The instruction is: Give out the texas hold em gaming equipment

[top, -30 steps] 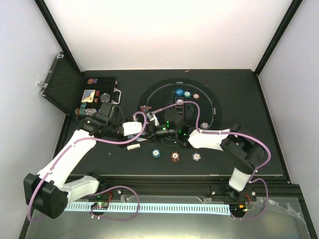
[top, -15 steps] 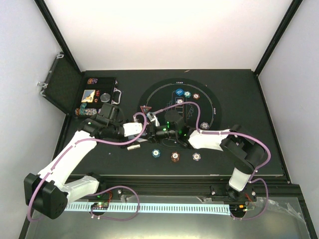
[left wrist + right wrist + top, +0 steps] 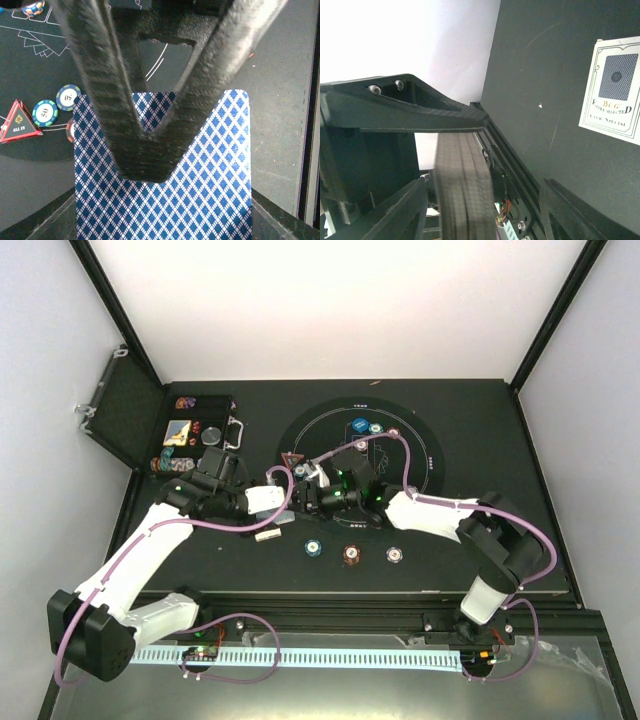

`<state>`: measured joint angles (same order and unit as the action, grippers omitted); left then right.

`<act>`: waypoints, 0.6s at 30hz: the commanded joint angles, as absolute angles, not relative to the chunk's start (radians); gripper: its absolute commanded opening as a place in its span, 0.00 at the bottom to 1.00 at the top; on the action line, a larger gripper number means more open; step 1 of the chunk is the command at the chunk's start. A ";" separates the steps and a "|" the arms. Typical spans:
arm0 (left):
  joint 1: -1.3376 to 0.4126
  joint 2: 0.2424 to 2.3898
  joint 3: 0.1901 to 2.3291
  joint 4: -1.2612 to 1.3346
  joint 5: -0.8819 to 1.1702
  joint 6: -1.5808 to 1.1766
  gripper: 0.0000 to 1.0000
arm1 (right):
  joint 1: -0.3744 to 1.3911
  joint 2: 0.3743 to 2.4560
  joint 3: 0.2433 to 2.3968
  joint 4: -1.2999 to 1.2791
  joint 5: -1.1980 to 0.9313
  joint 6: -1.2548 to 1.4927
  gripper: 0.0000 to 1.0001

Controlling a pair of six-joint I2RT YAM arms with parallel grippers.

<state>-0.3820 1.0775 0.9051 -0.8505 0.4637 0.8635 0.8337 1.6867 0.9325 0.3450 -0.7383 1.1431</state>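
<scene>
Blue-backed cards (image 3: 200, 200): light, thin and slick, likely to fan or slip. Stack thickness unclear. Best pinched flat across the faces at one short end, leaving the far edge free for taking. They're up in the air, over the middle of the surface, by the left rim of the mat (image 3: 330, 420). Left fingers (image 3: 95, 75) are clenched on the cards' bottom end. Left arm reaches forward, then bends right. Right arm elbows out right, forearm pointing left, the two wrists close together. Right fingers (image 3: 405, 107): cannot tell if spread or closed.

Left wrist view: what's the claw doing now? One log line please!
left claw: shut on blue-backed card | right claw: grip unclear | mat: ALL IN marker, chips laid out
</scene>
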 commanded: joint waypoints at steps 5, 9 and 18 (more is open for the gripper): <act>-0.390 1.074 0.931 -0.870 0.461 0.879 0.02 | 0.838 1.676 1.003 0.229 -0.790 1.032 0.70; -0.389 1.080 0.933 -0.875 0.457 0.879 0.02 | 0.859 1.708 1.044 0.208 -0.805 1.019 0.70; -0.388 1.074 0.934 -0.885 0.450 0.880 0.01 | 0.849 1.755 1.090 0.089 -0.782 0.955 0.67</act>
